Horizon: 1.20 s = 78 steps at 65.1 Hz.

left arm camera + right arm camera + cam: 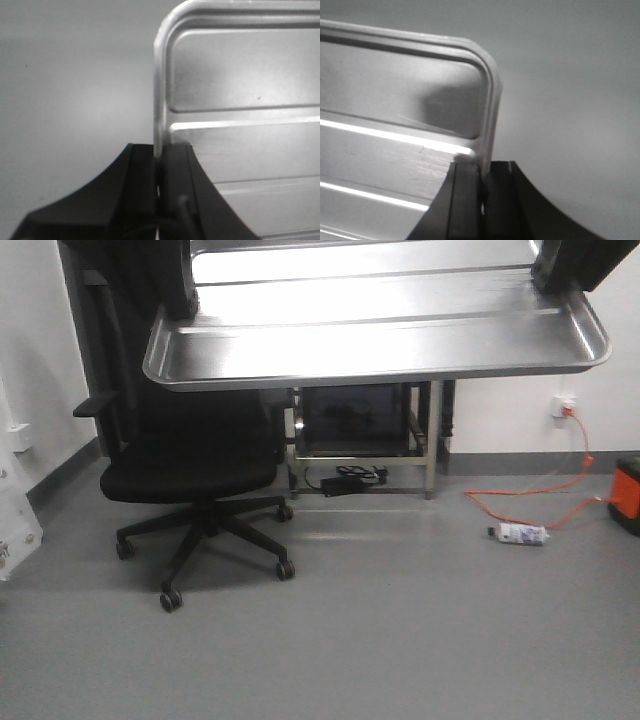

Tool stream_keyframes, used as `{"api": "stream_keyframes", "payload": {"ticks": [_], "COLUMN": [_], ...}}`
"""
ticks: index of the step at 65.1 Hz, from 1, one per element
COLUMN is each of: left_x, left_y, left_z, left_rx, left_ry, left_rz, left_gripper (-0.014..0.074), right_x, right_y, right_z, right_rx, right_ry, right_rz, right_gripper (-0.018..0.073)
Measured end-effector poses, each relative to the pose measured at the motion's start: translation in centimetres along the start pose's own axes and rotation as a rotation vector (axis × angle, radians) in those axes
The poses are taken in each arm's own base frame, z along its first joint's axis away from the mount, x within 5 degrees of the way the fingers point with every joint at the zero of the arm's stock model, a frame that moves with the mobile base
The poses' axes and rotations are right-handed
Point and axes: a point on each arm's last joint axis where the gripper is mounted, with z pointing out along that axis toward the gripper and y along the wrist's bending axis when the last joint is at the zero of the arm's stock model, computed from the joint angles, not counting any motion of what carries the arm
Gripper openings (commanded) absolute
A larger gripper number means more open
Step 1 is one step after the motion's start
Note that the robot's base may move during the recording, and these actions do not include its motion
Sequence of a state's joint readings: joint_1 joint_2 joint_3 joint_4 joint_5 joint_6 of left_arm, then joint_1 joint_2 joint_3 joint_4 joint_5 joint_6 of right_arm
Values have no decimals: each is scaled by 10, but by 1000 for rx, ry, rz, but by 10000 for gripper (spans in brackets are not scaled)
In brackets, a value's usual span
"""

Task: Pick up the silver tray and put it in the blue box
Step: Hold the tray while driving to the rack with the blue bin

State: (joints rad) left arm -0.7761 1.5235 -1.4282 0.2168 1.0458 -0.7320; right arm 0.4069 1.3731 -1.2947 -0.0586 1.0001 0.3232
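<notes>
Nearest of all, tray [380, 330]: shiny, flat, up in the air across the top of the front view, high over the grey floor [400, 640]. Two long ridges along its bottom. Pinched at its left rim by left end effector [159, 165], black, squeezed tight on the thin edge, close to a round corner. Pinched at its right rim by right end effector [482, 172], the same way, tight on the edge by another round corner. Plain grey behind the tray in both wrist views.

Farther off, on the left, black chair [190, 465] on wheels. Behind it, by the far wall, metal stand [360, 440] with a black cable [350, 480] low down. On the right, orange cord [540, 495] from a wall plug [566, 406], looping over the floor. Small bottle [522, 533] on its side, just beside the cord. Orange thing [627, 495] at the right edge, cut off, too little seen to name.
</notes>
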Motion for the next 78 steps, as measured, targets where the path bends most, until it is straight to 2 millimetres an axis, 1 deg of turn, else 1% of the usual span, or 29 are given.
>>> {"api": "stream_keyframes", "payload": {"ticks": [78], "left_x": [0], "left_y": [-1], "left_z": [0], "left_rx": [7], "left_ry": [2], "left_rz": [-4], "left_gripper": [-105], "right_x": [0], "right_y": [-1], "right_z": [0], "right_rx": [8], "right_ry": [0], "right_rz": [-8], "right_gripper": [57]}}
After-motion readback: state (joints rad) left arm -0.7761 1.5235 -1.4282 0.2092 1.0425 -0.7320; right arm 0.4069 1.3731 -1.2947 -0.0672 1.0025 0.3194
